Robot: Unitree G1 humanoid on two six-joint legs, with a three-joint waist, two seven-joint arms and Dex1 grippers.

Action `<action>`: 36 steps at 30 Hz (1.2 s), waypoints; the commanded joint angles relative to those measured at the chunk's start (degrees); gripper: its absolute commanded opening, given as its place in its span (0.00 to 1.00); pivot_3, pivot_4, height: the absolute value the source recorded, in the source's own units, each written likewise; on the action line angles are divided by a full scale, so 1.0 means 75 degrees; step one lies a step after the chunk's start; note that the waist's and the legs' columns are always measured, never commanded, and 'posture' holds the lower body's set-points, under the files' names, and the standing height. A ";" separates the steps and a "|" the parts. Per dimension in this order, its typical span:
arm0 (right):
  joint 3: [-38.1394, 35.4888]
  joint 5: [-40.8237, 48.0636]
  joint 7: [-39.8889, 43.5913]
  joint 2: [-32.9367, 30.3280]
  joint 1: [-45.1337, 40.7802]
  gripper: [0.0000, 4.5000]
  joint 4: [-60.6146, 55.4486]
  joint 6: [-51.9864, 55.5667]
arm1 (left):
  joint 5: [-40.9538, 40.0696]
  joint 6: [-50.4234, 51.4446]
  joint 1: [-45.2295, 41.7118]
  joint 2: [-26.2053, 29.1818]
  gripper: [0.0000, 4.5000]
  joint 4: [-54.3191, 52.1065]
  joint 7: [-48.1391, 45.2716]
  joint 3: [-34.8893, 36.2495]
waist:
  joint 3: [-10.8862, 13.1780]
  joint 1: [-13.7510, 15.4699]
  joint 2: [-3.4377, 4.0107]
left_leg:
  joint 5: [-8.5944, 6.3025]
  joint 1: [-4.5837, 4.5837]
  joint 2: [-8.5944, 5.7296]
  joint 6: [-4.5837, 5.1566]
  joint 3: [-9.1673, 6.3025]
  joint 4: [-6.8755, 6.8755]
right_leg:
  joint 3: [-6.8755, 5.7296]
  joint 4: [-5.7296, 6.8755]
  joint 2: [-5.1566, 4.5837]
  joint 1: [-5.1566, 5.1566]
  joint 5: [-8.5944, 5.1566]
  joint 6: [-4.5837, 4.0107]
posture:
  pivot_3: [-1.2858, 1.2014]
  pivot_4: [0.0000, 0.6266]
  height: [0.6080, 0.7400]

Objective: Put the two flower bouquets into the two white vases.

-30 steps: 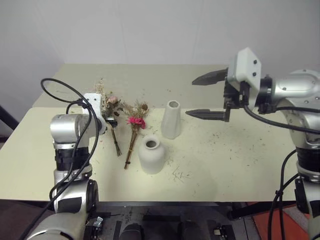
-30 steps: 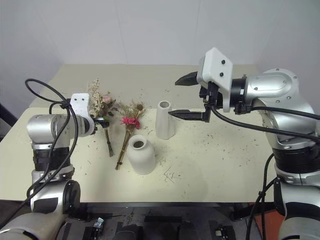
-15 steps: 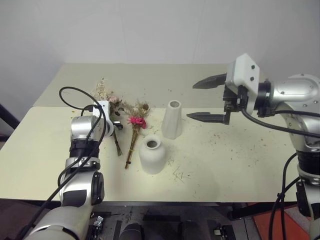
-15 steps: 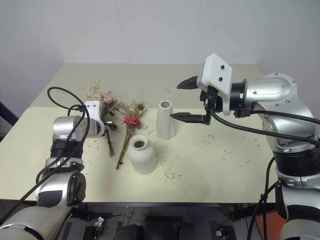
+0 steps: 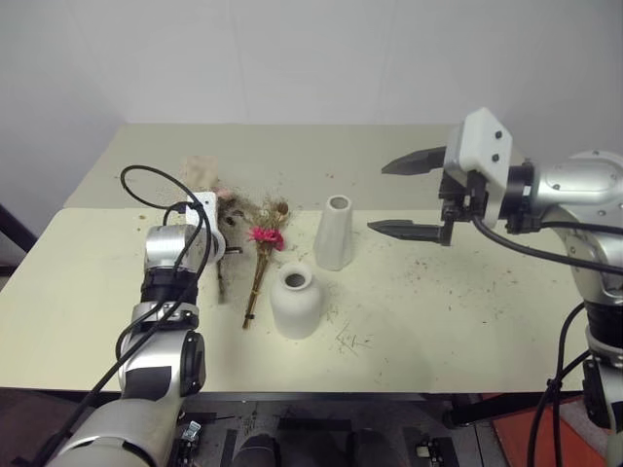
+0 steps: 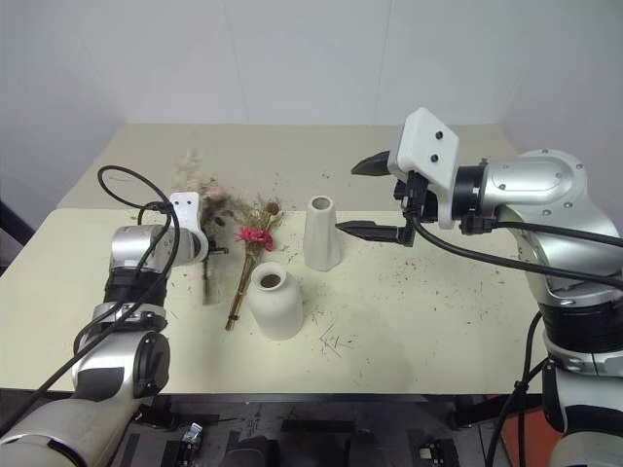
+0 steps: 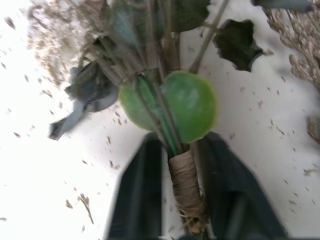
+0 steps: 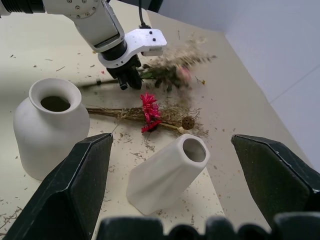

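Note:
My left gripper (image 5: 225, 244) is shut on the wrapped stems of the pale pink rose bouquet (image 5: 216, 197), low over the table; the left wrist view shows a black finger (image 7: 142, 185) on each side of the tied stem (image 7: 186, 182). The bouquet's head looks blurred. The magenta daisy bouquet (image 5: 263, 237) lies flat just right of it. The round white vase (image 5: 295, 301) stands near the front, the tall slim white vase (image 5: 334, 233) behind it; both are upright and hold nothing. My right gripper (image 5: 376, 197) hovers open, high and right of the tall vase.
The cream table (image 5: 467, 311) is sprinkled with dried flower crumbs, thickest around the vases and right of them. A seam runs across the tabletop beneath the bouquets' heads. A white wall stands beyond the far edge.
My left hand reached right and down onto the pink bouquet's stems, and its fingers closed on them. The bouquet shifted slightly and its head blurred. The right arm held still.

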 commanded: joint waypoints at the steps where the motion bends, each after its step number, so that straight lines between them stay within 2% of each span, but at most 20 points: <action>1: -0.0393 0.0063 -0.0157 -0.0135 0.0003 1.00 -0.0314 0.0095 | 0.0147 -0.0591 -0.0367 0.0007 0.03 -0.0165 0.0174 -0.0043 | 0.0000 0.0001 0.0000 | 0.0000 0.0000 0.0000 0.0000 0.0000 0.0000 | 0.0000 0.0000 -0.0001 0.0000 0.0000 0.0000 | 0.52 0.24 1.00; 7: -0.0605 0.0134 -0.0357 -0.0207 0.0246 1.00 -0.0591 0.0293 | -0.0035 -0.3367 -0.0336 -0.0190 0.03 -0.0703 0.0268 0.0377 | 0.0001 0.0008 -0.0001 | 0.0003 -0.0006 0.0000 -0.0005 -0.0001 0.0000 | -0.0001 -0.0004 -0.0003 -0.0003 0.0002 0.0002 | 0.52 0.24 1.00; 10: -0.0740 0.0175 -0.0492 -0.0228 0.0409 1.00 -0.0782 0.0430 | -0.0172 -0.4705 -0.0860 -0.0160 0.03 -0.0439 -0.0039 0.0467 | 0.0002 0.0014 -0.0003 | 0.0004 -0.0005 0.0001 -0.0007 0.0001 -0.0001 | 0.0001 -0.0005 -0.0002 -0.0004 0.0004 0.0002 | 0.52 0.24 1.00; 16: -0.1079 0.0307 -0.0871 -0.0206 0.0805 1.00 -0.1272 0.0718 | -0.1897 -0.7397 -0.1670 -0.0465 0.03 0.0874 -0.2813 0.1432 | 0.0001 0.0036 -0.0002 | 0.0009 -0.0019 -0.0002 -0.0016 0.0002 0.0001 | -0.0005 -0.0022 -0.0005 -0.0002 0.0012 0.0008 | 0.52 0.24 1.00; 19: -0.1260 0.0397 -0.1115 -0.0242 0.1073 1.00 -0.1591 0.0901 | -0.2792 -0.8007 -0.2052 -0.0731 0.03 0.1893 -0.4326 0.1982 | 0.0000 0.0038 0.0000 | 0.0009 -0.0016 -0.0004 -0.0016 0.0005 0.0003 | -0.0006 -0.0026 -0.0006 0.0003 0.0012 0.0009 | 0.52 0.24 1.00; 23: -0.1570 0.0537 -0.1484 -0.0282 0.1498 1.00 -0.2092 0.1239 | -0.3144 -0.8315 -0.2572 -0.0878 0.03 0.3314 -0.5554 0.2194 | 0.0001 0.0010 -0.0001 | 0.0010 -0.0015 -0.0003 -0.0014 0.0001 0.0011 | -0.0010 -0.0025 -0.0001 0.0005 0.0012 0.0009 | 0.52 0.24 1.00; 28: -0.1950 0.0734 -0.1932 -0.0299 0.1970 1.00 -0.2683 0.1649 | -0.3320 -0.8574 -0.3010 -0.1067 0.03 0.4310 -0.5999 0.2434 | 0.0001 -0.0021 -0.0002 | 0.0006 -0.0036 -0.0003 -0.0008 -0.0004 0.0017 | -0.0015 -0.0027 0.0000 -0.0002 0.0014 0.0014 | 0.52 0.24 1.00; 36: -0.2304 0.0996 -0.2512 -0.0274 0.2509 1.00 -0.3268 0.2033 | -0.3470 -0.8638 -0.3358 -0.1492 0.03 0.4670 -0.6770 0.2611 | 0.0001 -0.0012 -0.0001 | 0.0005 -0.0027 -0.0003 -0.0005 -0.0004 0.0024 | -0.0013 -0.0025 0.0001 0.0003 0.0014 0.0015 | 0.52 0.24 1.00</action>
